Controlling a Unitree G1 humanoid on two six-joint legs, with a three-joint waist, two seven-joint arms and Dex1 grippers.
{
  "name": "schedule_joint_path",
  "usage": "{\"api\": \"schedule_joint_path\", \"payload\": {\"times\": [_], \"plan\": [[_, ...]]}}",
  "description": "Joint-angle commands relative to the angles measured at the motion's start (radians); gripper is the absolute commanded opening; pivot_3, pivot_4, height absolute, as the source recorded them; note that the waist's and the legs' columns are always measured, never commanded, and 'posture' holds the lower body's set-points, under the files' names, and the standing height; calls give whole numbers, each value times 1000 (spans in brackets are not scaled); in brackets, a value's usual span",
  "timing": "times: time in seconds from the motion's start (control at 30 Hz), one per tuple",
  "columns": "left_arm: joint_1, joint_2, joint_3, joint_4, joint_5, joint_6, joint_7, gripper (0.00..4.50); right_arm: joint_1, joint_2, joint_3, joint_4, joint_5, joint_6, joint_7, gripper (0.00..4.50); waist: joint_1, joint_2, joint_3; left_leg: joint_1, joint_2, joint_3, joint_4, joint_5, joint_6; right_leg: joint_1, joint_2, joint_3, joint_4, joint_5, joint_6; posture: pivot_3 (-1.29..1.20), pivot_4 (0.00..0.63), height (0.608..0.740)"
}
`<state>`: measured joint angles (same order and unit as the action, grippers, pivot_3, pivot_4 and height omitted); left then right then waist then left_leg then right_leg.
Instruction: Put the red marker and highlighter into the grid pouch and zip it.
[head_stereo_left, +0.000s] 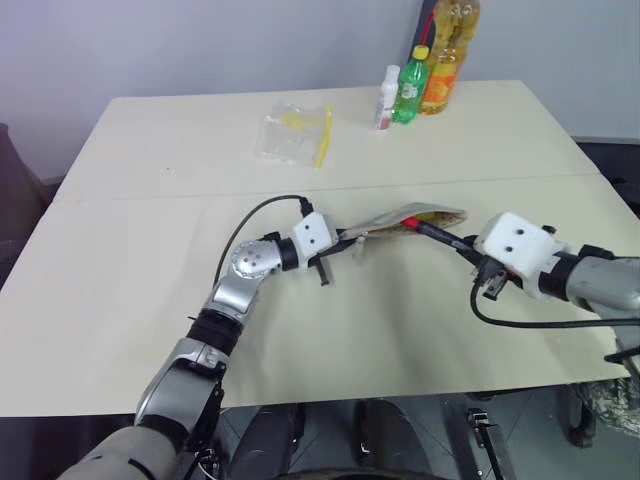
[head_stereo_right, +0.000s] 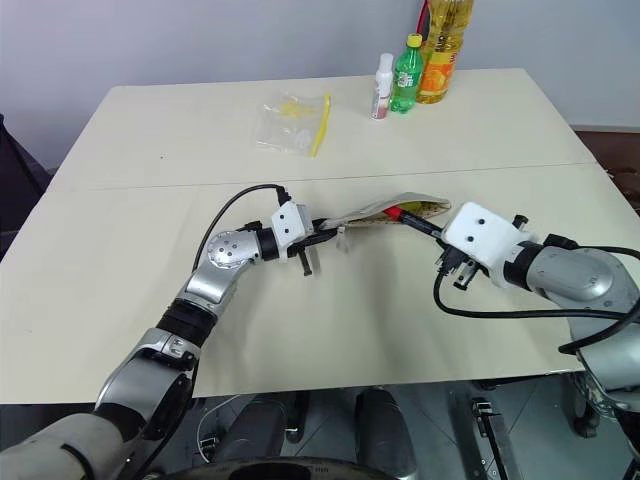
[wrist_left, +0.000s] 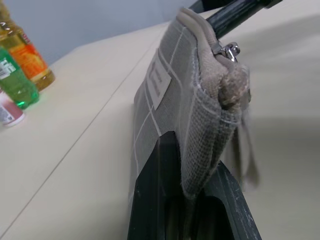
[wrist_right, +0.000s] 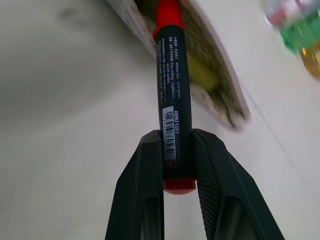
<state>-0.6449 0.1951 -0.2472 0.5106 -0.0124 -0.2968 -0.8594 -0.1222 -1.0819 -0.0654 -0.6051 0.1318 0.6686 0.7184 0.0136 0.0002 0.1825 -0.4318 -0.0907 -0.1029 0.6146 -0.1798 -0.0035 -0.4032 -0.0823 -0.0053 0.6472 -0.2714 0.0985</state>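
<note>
So the left gripper (head_stereo_left: 345, 238) is clamped tight on the zipper end of the grid pouch (head_stereo_left: 400, 218), holding it up off the table (head_stereo_left: 150, 300). At the pouch's open far end, the red marker (wrist_right: 171, 90) pokes cap-first into the mouth, pinched by the right gripper (wrist_right: 176, 165). Something yellow, probably the highlighter (wrist_right: 202, 75), sits inside the pouch.

Head stereo pair looks forward and down over beige tabletop (head_stereo_left: 150, 300) from mid distance; both eyes share whole scene. Left wrist camera sits very close along left end effector (wrist_left: 192, 200), facing grey grid-lined fabric pouch (wrist_left: 170, 100). Right wrist camera looks close along right end effector (wrist_right: 177, 165), facing black-barrelled red-capped marker (wrist_right: 172, 90) and same pouch's mouth.
</note>
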Motion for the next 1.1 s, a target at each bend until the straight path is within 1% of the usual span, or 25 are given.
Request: {"api": "schedule_joint_path", "payload": {"times": [0.03,0.17,0.37,0.43,0.5,0.57,0.6,0.67,0.73,0.77,0.83,0.9,0.93,0.97,1.03,1.1], "plan": [[-22,3,-25,-50,-6,-21,-48,0,-65,-9,85,-34,-60,-51,19,330,0,0,0,0,0,0,0,0,0,0,0,0,0,0,0,0,150,740],[-13,6,-33,-70,-6,-7,-69,0,-130,15,161,-13,-105,-69,27,330,0,0,0,0,0,0,0,0,0,0,0,0,0,0,0,0,150,740],[6,11,-28,-114,-15,22,-74,0,-167,37,166,24,-122,-68,46,330,0,0,0,0,0,0,0,0,0,0,0,0,0,0,0,0,150,740],[11,15,-27,-123,-16,30,-75,0,-175,44,157,31,-120,-58,50,1379,0,0,0,0,0,0,0,0,0,0,0,0,0,0,0,0,150,740],[17,16,-23,-133,-18,42,-74,0,-181,55,136,33,-113,-51,48,2281,0,0,0,0,0,0,0,0,0,-1,0,0,0,0,0,0,150,740],[24,11,-11,-142,-27,66,-63,0,-182,75,90,28,-94,-33,34,3353,0,0,0,0,0,0,0,0,0,-1,0,0,0,0,0,0,150,740],[24,6,-2,-144,-33,86,-53,0,-174,86,45,18,-67,-12,37,3850,0,0,0,0,0,0,0,0,0,-1,0,0,0,0,0,0,150,740],[24,-3,14,-149,-50,127,-37,0,-158,103,-26,1,-24,24,46,3850,0,0,0,0,0,0,0,0,0,0,0,0,0,0,0,0,150,740],[21,-35,42,-148,-79,198,11,0,-126,156,-159,-38,97,130,72,3850,4,0,0,0,0,0,0,0,0,0,0,0,0,0,0,0,150,740],[20,-51,52,-151,-91,224,32,0,-102,184,-202,-63,153,167,84,3850,5,0,0,0,0,-1,1,0,0,0,0,0,0,0,0,0,150,740],[20,-67,61,-160,-98,250,55,0,-78,220,-233,-97,214,210,84,3850,3,-1,0,0,0,-1,1,0,0,1,0,0,0,0,0,0,150,740],[14,-84,69,-164,-108,274,77,0,-90,305,-219,-113,265,266,24,3850,-4,-1,0,0,0,-1,1,0,0,0,0,0,1,0,0,0,150,740],[10,-93,73,-165,-113,285,88,0,-97,358,-192,-112,272,288,-21,3850,-5,0,0,0,0,-1,1,0,0,0,1,0,1,1,0,0,150,740],[7,-99,75,-166,-117,293,95,0,-103,391,-173,-112,275,303,-52,3850,-5,0,0,0,0,-1,1,0,0,0,1,0,2,0,0,0,150,740],[0,-115,80,-172,-125,312,108,0,-129,504,-113,-78,258,330,-154,3850,-4,0,0,1,0,-1,1,0,0,0,1,0,3,0,0,0,150,740],[-3,-125,84,-180,-130,328,115,0,-158,593,-64,-36,241,338,-229,3850,-4,0,0,1,0,-1,1,0,0,0,1,0,3,0,0,0,150,740]]}}
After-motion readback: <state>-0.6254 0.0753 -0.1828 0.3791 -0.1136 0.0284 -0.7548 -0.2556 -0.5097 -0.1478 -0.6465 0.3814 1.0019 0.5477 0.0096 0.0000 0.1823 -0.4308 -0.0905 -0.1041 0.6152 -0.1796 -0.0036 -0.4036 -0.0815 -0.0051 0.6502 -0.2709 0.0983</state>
